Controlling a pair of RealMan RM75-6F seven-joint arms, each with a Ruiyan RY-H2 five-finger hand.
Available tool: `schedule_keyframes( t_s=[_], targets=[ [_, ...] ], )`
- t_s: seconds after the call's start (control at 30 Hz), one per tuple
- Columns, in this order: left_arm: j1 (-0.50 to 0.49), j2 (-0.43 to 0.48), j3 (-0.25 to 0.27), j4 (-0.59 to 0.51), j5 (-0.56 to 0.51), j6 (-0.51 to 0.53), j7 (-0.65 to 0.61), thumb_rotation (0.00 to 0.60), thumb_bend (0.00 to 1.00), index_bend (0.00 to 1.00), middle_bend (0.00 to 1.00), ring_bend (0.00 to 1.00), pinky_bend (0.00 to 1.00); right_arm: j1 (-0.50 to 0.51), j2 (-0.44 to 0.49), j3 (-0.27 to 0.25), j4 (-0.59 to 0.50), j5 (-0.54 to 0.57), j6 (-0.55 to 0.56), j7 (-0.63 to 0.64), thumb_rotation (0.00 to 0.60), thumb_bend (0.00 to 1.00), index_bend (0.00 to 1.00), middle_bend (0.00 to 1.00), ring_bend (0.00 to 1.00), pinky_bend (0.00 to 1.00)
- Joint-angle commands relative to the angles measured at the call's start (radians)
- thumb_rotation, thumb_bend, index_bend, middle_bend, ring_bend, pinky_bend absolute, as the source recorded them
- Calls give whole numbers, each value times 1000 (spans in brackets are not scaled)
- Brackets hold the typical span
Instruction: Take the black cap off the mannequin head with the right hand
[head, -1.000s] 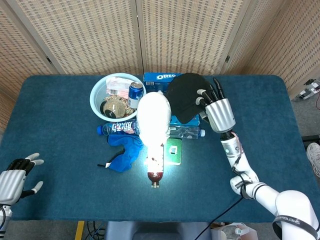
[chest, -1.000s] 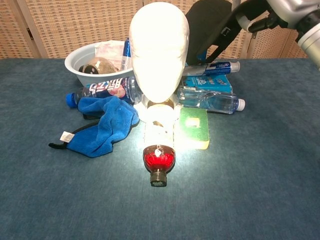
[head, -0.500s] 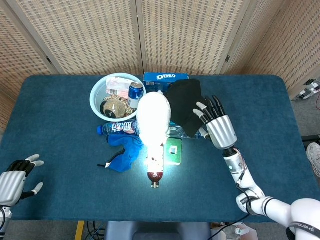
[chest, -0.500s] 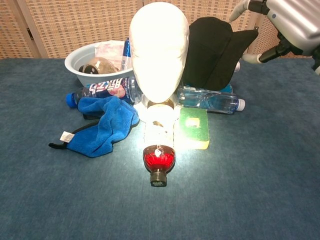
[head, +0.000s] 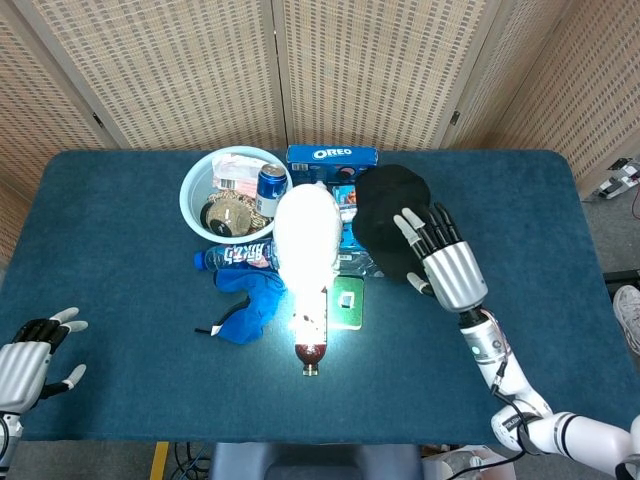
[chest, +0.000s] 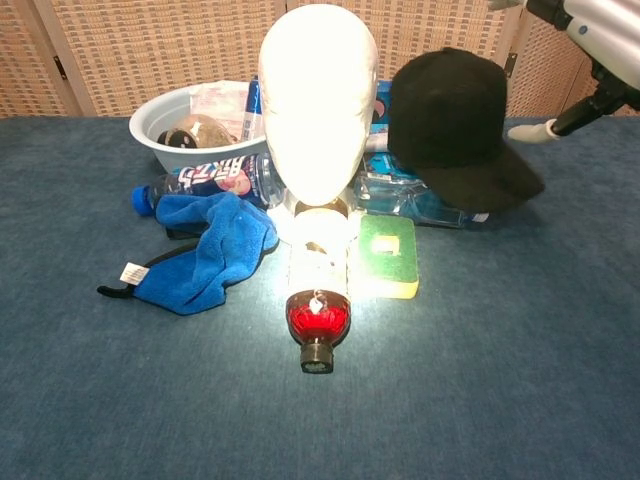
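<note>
The white mannequin head (head: 308, 235) (chest: 318, 100) stands bare at the middle of the table. The black cap (head: 385, 215) (chest: 455, 125) is off it, tilted just to its right above a clear water bottle (chest: 405, 200). My right hand (head: 445, 262) (chest: 598, 25) is at the cap's right side, fingers spread over its crown and thumb at its edge, letting it go. My left hand (head: 30, 355) hovers with fingers apart near the table's front left corner, holding nothing.
A light blue bowl (head: 198, 180) (chest: 160, 135) with a can and snacks sits back left. An Oreo box (head: 332, 155), a labelled bottle (head: 235, 257), a blue cloth (head: 250, 300) (chest: 210, 250), a green sponge (head: 348, 300) (chest: 388, 255) and a cola bottle (head: 310, 340) (chest: 318, 310) crowd the head.
My right hand has carried the cap to the right and nearer, away from the mannequin head, and turned it crown-up. The left hand has not moved.
</note>
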Motion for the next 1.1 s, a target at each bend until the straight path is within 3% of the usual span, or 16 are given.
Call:
schedule_keyframes(
  t_s=[0.03,0.33,0.57,0.73,0.8,1.1],
  targets=[
    [-1,-1,0,0,1,-1,-1,600,228,287,168,219,148,-19,22,4,-28,11,-6,-14,600,0,0,0,0,0],
    [-5,5,-2,-3,8,2,1,600,228,287,168,219,148,-65,80,12,-90,1,21,-15,600,0,0,9,0,0],
    [-6,16,-9,-10,5,8,9,600,228,286,168,219,148,-128,171,-4,-164,-20,67,-43,600,0,35,107,2,0],
    [-8,19,-14,-12,-1,7,14,600,227,286,168,219,148,-190,223,-22,-195,-26,113,-30,600,68,217,309,195,128],
    [-9,19,-15,-12,-3,6,18,600,228,286,168,219,148,-218,242,-35,-206,-28,126,-18,600,95,249,341,234,165],
    [-13,14,-27,-6,-20,6,27,600,228,286,168,219,148,-334,337,-94,-261,-23,164,19,600,96,255,334,238,176]
  ],
)
